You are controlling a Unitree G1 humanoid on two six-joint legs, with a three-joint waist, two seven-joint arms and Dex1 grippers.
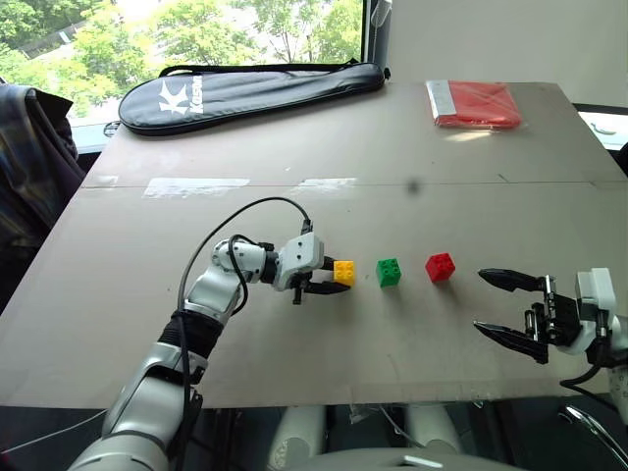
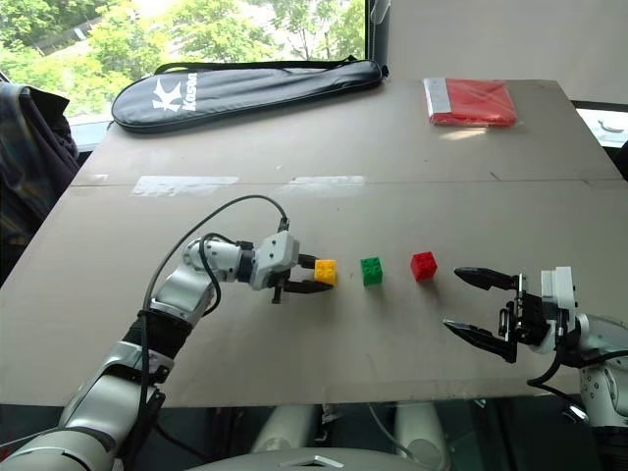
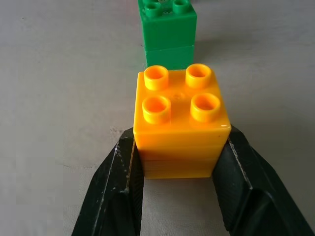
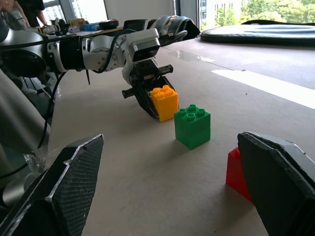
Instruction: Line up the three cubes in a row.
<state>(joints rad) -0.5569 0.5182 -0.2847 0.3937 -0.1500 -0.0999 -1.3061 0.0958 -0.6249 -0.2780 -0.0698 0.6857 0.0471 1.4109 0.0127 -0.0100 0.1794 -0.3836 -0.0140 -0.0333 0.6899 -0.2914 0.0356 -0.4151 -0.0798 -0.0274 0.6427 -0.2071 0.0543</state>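
Three cubes stand close together along one line on the grey table (image 1: 294, 363): yellow-orange (image 1: 343, 272), green (image 1: 389, 272), red (image 1: 440, 267), from left to right. My left gripper (image 1: 334, 276) reaches in from the left and is shut on the yellow-orange cube (image 3: 179, 123), one black finger (image 3: 115, 191) on each side of it. The cube sits at table level, studs up, with the green cube (image 3: 167, 29) just beyond it. My right gripper (image 1: 481, 301) hovers open to the right of the red cube (image 4: 237, 169), pointing at the row and holding nothing.
A black racket bag (image 1: 250, 93) lies along the table's far left edge. A flat red packet (image 1: 473, 103) lies at the far right. Pale tape strips (image 1: 196, 186) cross the middle seam. A dark garment (image 1: 29, 147) hangs off the left side.
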